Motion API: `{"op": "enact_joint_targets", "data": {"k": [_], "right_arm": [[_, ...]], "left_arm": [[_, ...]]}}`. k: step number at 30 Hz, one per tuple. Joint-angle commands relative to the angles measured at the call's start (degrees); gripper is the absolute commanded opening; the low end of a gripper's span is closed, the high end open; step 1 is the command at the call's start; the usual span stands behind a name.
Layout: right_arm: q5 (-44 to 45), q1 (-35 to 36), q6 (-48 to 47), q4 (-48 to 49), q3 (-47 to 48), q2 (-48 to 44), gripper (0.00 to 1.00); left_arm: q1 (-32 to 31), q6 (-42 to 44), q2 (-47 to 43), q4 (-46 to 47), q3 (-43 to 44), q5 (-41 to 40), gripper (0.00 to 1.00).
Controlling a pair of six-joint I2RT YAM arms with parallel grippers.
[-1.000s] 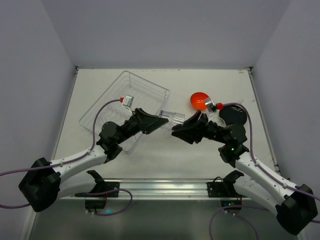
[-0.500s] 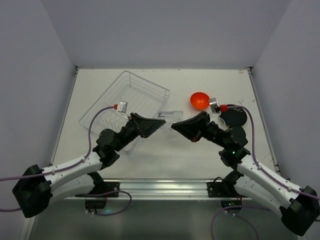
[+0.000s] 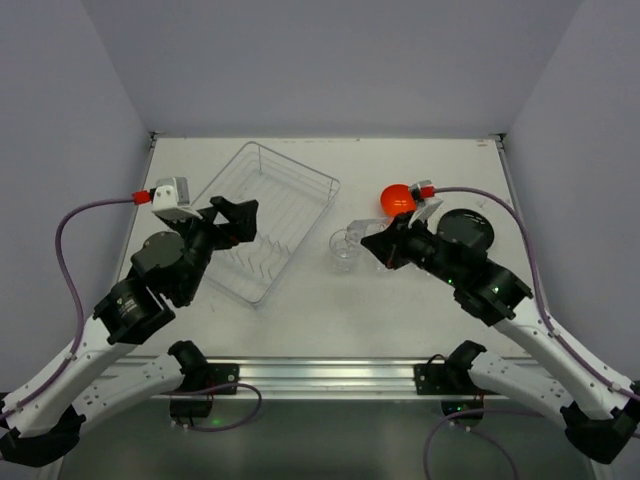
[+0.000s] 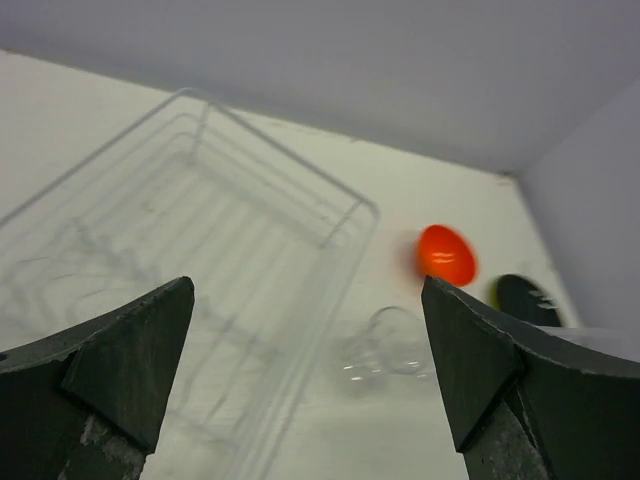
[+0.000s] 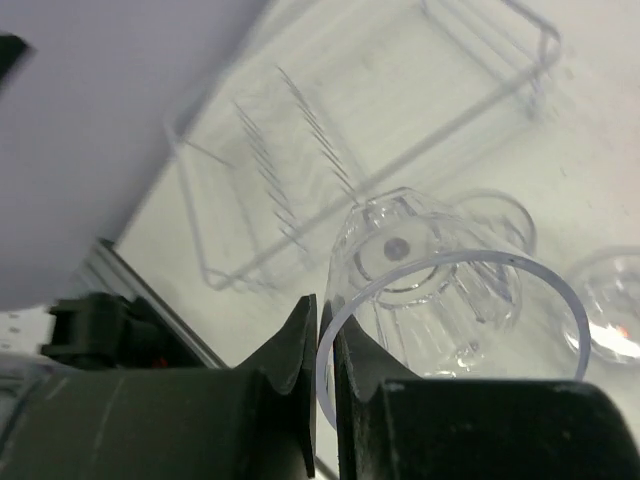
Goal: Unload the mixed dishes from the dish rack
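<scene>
- We are holding our left gripper (image 3: 238, 212) over the left side of the dish rack (image 3: 285, 195). In the wrist view, its fingers (image 4: 130, 350) are standing wide apart with nothing between them.
- We are pinching the rim of a clear tumbler (image 5: 440, 290) with our right gripper (image 5: 325, 320). One finger is sitting on each side of the wall, so the jaws are clamping the tumbler.
- That tumbler is sitting outside the rack, just to its right over the table (image 3: 300, 320). We cannot tell whether its base is touching the surface.
- We are seeing a second tumbler (image 5: 500, 215) just behind the gripped one and a third tumbler (image 5: 610, 310) near it on the right, both on the table.
- The orange bowl (image 3: 397, 200) is lying on the table just beyond the right gripper.
- The plate (image 3: 467, 230) is lying black face up to the right of the bowl, beside the right arm.
- The rack is sitting at an angle on the left half of the table, with its upright tines showing.
</scene>
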Motion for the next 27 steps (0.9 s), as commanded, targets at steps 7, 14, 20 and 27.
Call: {"op": "enact_joint_targets", "data": {"k": [7,14,20,27], "right_arm": [[22.3,16.3,-0.8,-34.3,17.3,22.6,0.00],[23.0,21.4,-1.9,-39.9,25.1,41.4,0.00],[21.6,21.8,-3.5,-36.3,23.9,46.0,0.00],[18.1,20.7,-5.2,-30.6,20.2,46.6,0.00]], "left_arm": [[0.1,11.6,-4.8,-16.4,-9.7,-18.3,1.00],[4.6,10.3,-7.1,-16.1,-12.6,-14.6,1.00],[4.9,10.7,-9.7,-15.6,-13.6,-13.8,1.00],[4.9,11.1,-10.9,-15.1,-14.3,-12.7,1.00]]}}
